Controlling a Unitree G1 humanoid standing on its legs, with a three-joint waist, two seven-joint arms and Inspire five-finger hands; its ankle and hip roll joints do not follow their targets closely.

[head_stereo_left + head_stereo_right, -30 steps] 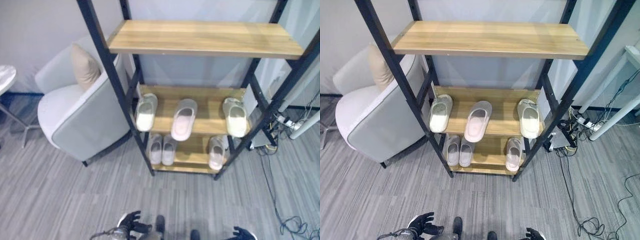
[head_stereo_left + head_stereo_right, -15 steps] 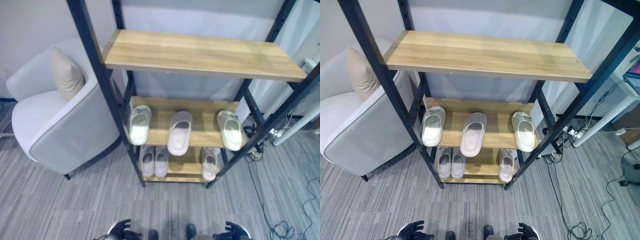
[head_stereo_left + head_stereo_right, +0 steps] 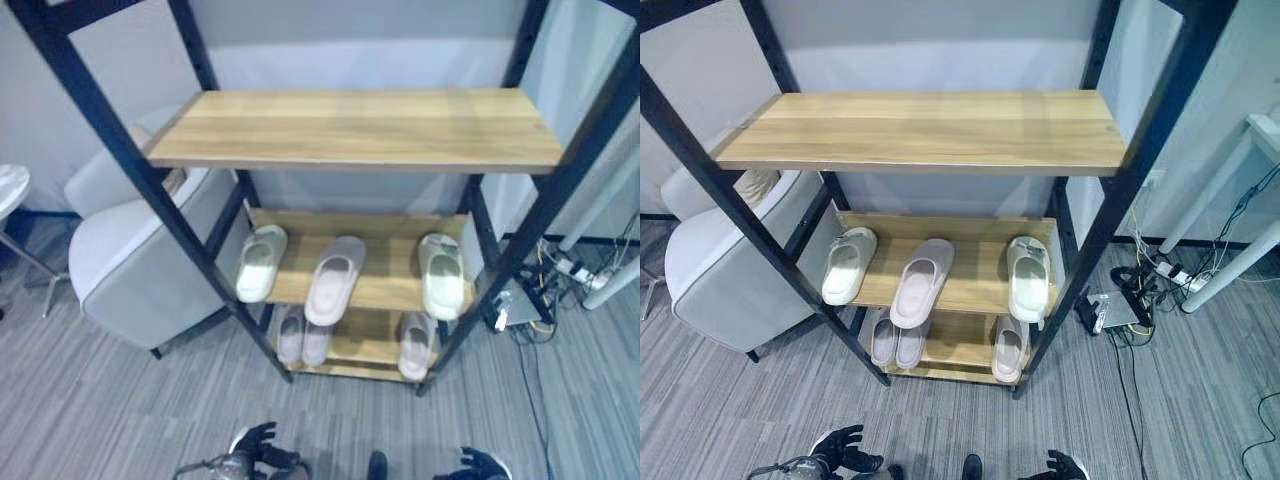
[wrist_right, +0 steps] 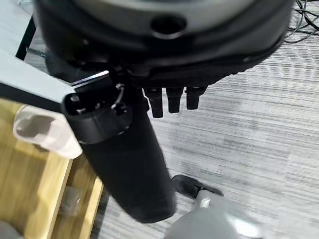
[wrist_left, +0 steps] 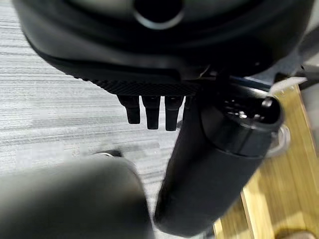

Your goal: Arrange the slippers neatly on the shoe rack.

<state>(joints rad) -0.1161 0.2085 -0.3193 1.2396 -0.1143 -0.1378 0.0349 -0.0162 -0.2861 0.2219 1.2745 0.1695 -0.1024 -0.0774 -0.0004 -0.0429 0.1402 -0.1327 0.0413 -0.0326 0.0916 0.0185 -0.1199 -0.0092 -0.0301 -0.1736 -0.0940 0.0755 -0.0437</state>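
Note:
The shoe rack [image 3: 350, 130] has a black metal frame and wooden shelves, and its top shelf is bare. On the middle shelf lie a pale green slipper [image 3: 260, 263] at the left, a pinkish slipper [image 3: 335, 280] in the middle, angled over the front edge, and another pale green slipper [image 3: 441, 275] at the right. The bottom shelf holds a pinkish pair [image 3: 303, 335] at the left and a single slipper [image 3: 416, 345] at the right. My left hand [image 3: 258, 447] and right hand [image 3: 483, 464] hang low in front of the rack, both open and holding nothing.
A grey armchair [image 3: 140, 270] with a beige cushion [image 3: 170, 180] stands against the rack's left side. A round white table [image 3: 10, 185] is at the far left. Cables and a power strip [image 3: 560, 275] lie on the floor to the right, by a white desk leg [image 3: 610, 285].
The whole picture has shifted, so the camera moved. The slippers lie as before, and both hands still hang low and open.

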